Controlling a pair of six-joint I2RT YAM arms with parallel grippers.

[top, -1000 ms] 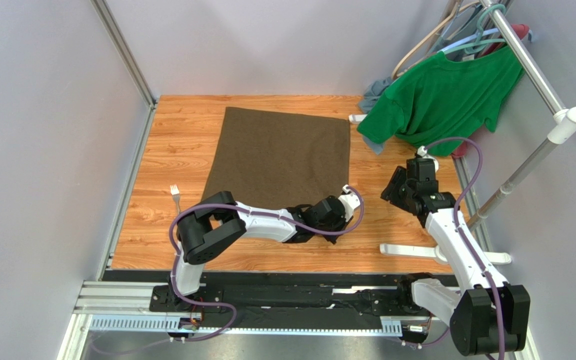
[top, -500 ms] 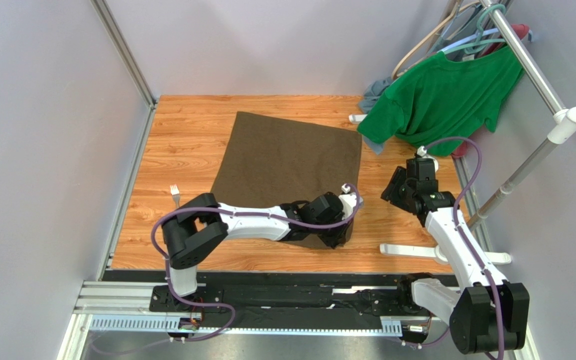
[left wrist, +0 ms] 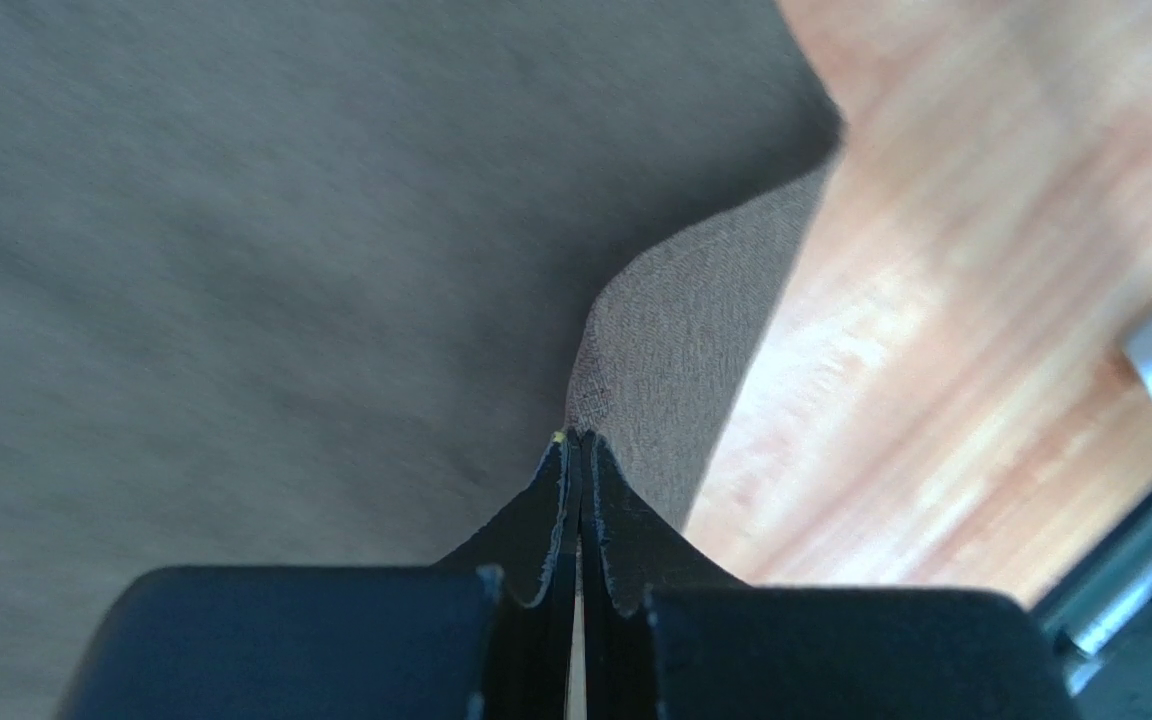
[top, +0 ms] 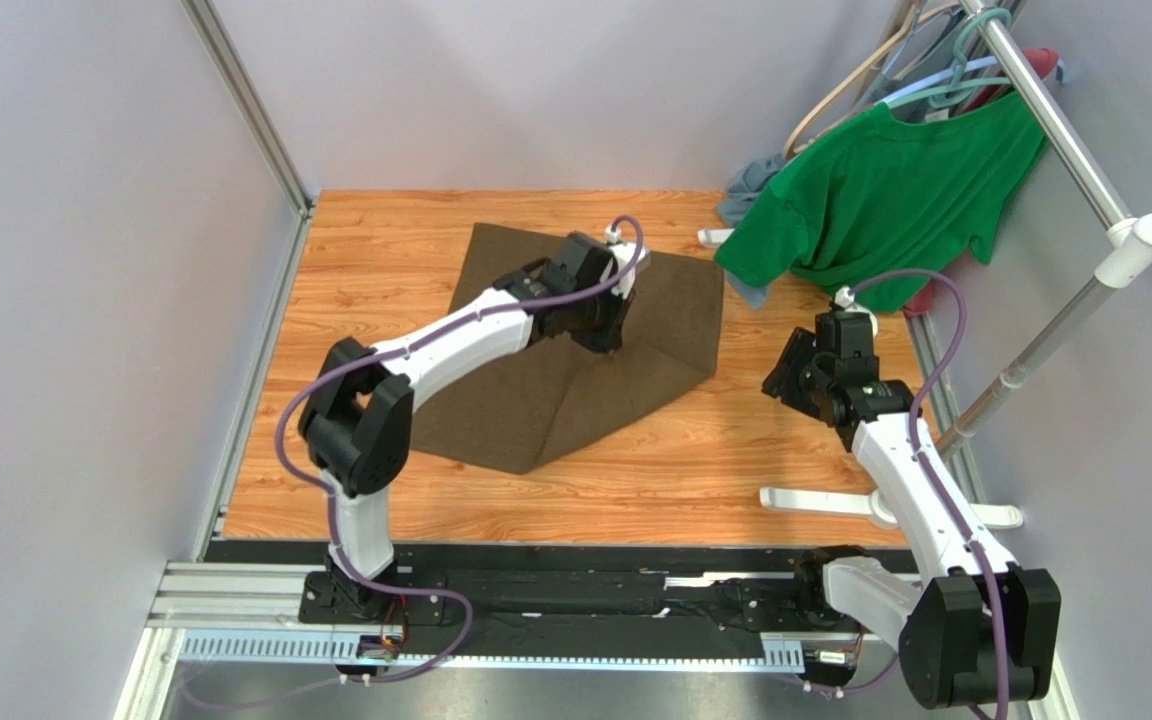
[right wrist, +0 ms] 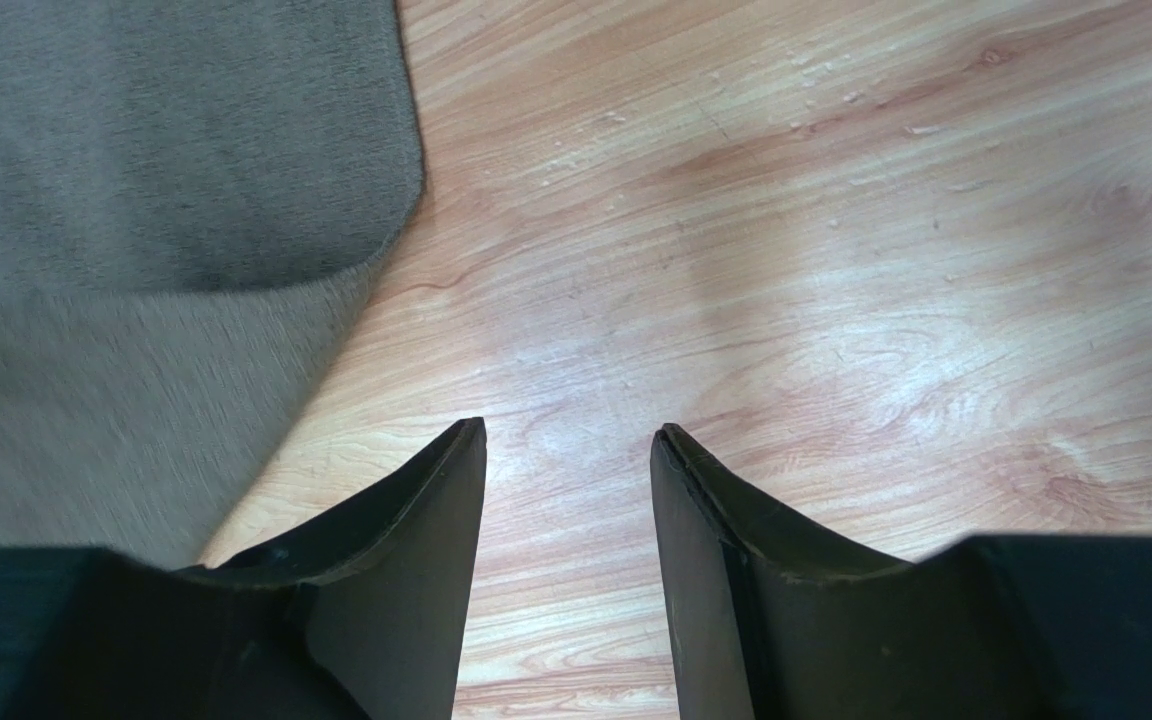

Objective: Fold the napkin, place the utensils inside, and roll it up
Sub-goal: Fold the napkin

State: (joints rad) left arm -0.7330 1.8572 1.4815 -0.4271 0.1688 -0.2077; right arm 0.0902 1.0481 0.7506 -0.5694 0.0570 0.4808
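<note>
Left gripper (left wrist: pixel 579 440) pinches a raised corner of the napkin (left wrist: pixel 237 270) above its spread.

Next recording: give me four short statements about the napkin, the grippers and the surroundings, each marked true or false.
1. The left gripper is shut on the napkin. True.
2. The right gripper holds the napkin. False: it is open over bare table beside the napkin.
3. The napkin lies fully flat. False: the pinched edge is lifted above the rest.
4. A green T-shirt hangs on the rack. True.
</note>
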